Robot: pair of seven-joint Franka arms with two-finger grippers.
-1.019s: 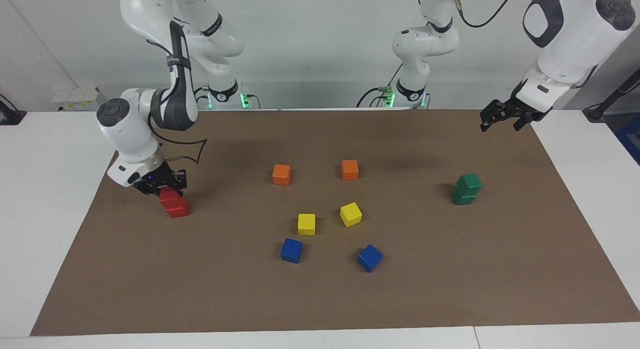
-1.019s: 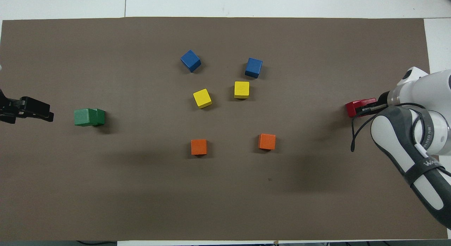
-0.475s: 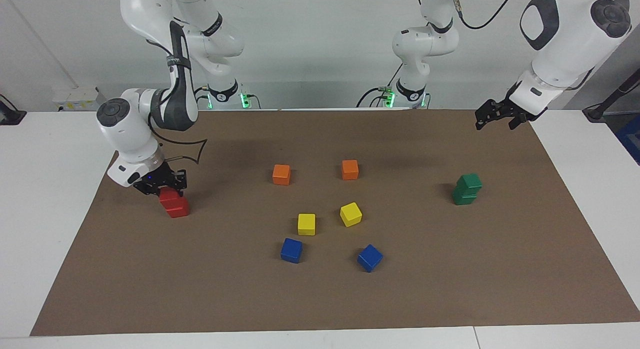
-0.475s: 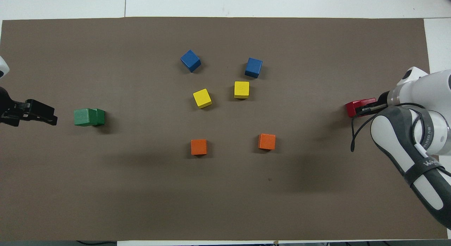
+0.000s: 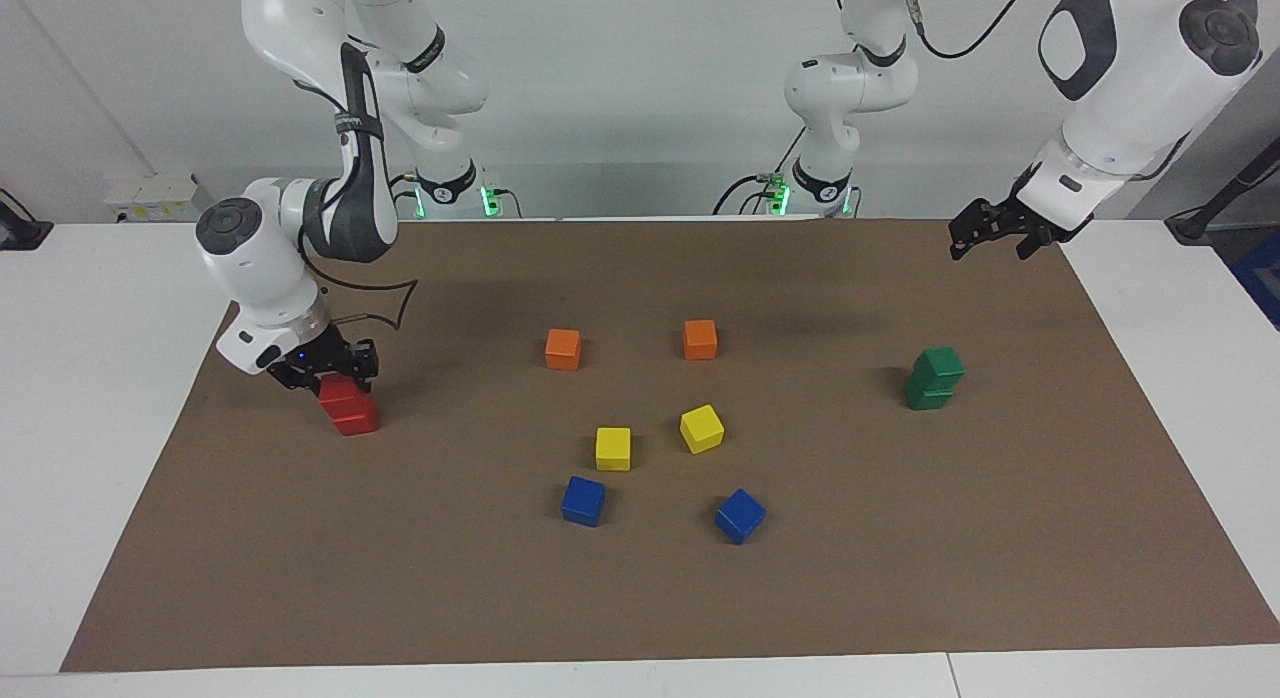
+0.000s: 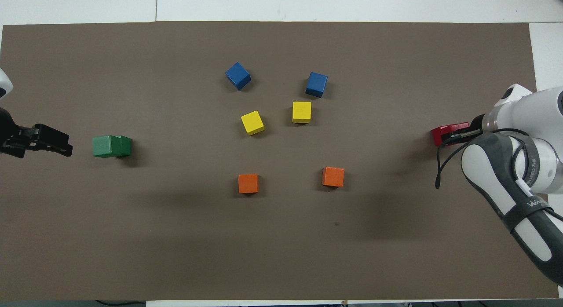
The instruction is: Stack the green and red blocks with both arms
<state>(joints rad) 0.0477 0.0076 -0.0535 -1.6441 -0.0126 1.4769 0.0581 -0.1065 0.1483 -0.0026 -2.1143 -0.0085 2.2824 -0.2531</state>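
Two red blocks (image 5: 349,408) stand stacked near the right arm's end of the mat; they also show in the overhead view (image 6: 443,135). My right gripper (image 5: 326,373) is low at the upper red block, right against it; its wrist hides part of the stack from above (image 6: 459,132). Two green blocks (image 5: 935,378) stand stacked near the left arm's end, the upper one slightly offset (image 6: 111,146). My left gripper (image 5: 990,244) is open and empty, raised in the air over the mat's edge at the left arm's end (image 6: 66,148), apart from the green stack.
Two orange cubes (image 5: 563,349) (image 5: 700,339), two yellow cubes (image 5: 613,448) (image 5: 702,428) and two blue cubes (image 5: 583,500) (image 5: 740,515) lie in the middle of the brown mat (image 5: 900,578).
My left gripper has drifted slightly toward the green stack as seen from above. My right gripper has barely shifted at the red stack. No block has moved.
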